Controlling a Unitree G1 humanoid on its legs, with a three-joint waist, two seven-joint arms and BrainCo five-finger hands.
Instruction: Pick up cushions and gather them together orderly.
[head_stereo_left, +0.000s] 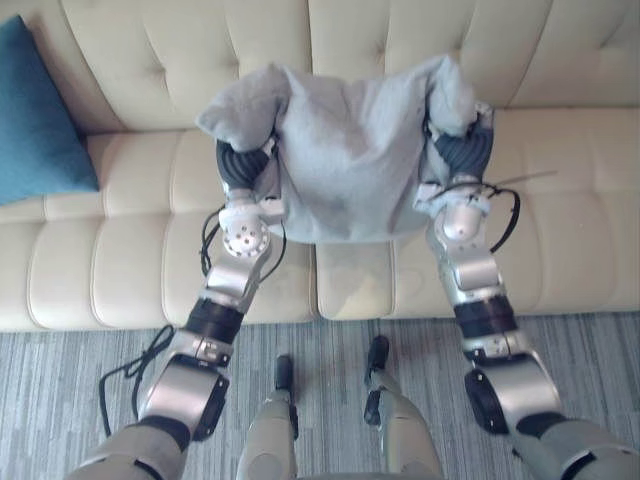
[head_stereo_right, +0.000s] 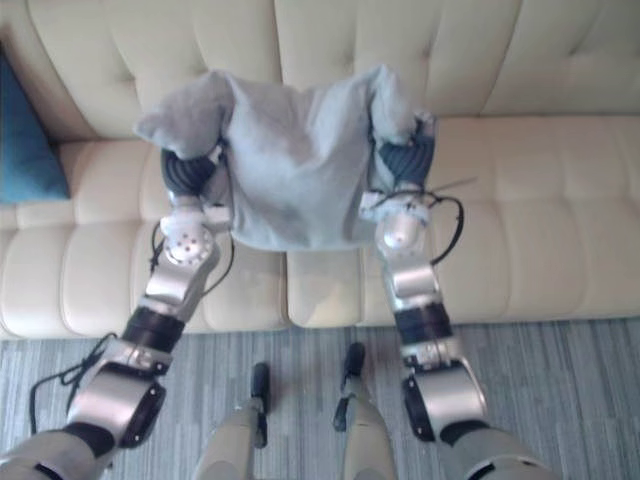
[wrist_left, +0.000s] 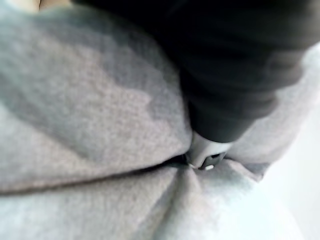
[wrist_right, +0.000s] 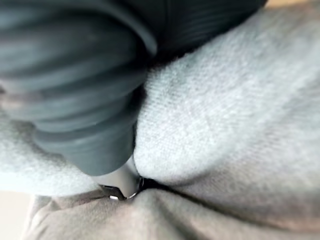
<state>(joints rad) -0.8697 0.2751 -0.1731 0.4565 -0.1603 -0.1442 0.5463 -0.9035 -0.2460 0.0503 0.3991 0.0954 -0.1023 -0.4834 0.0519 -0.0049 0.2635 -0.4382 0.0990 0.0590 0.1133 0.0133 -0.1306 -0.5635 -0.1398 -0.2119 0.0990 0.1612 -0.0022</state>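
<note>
Desk: Report the left hand.

Operator: I see the left hand (head_stereo_left: 243, 160) pressed into the left side of the grey cushion (head_stereo_left: 350, 160). The cushion's upper left corner droops over its dark cover. In its wrist view the cover and a silver part of the hand sink into a deep fold of grey cloth. What lies past the fold is buried. I cannot tell how far this hand is open, but it grips the cushion.

Desk: And the right hand?

Operator: It is much the same. The right hand (head_stereo_left: 462, 150) is set against the cushion's right side, with the upper right corner bunched over it. Its wrist view shows the ribbed cover wedged into a crease, with cloth bulging on both sides. I cannot tell its opening either.

Desk: Where is the cushion?

Operator: The grey cushion is between the two hands, in contact with both. It hangs in front of the sofa (head_stereo_left: 130, 250), across the backrest and over the middle seat. Its top sags in the centre between the two raised corners. I cannot tell whether its lower edge touches the seat.

Desk: Anything else to note?

Operator: One blue cushion (head_stereo_left: 35, 120) leans against the backrest at the sofa's left end, well apart from the grey one. The floor (head_stereo_left: 80, 350) in front of the sofa is grey striped carpet.
</note>
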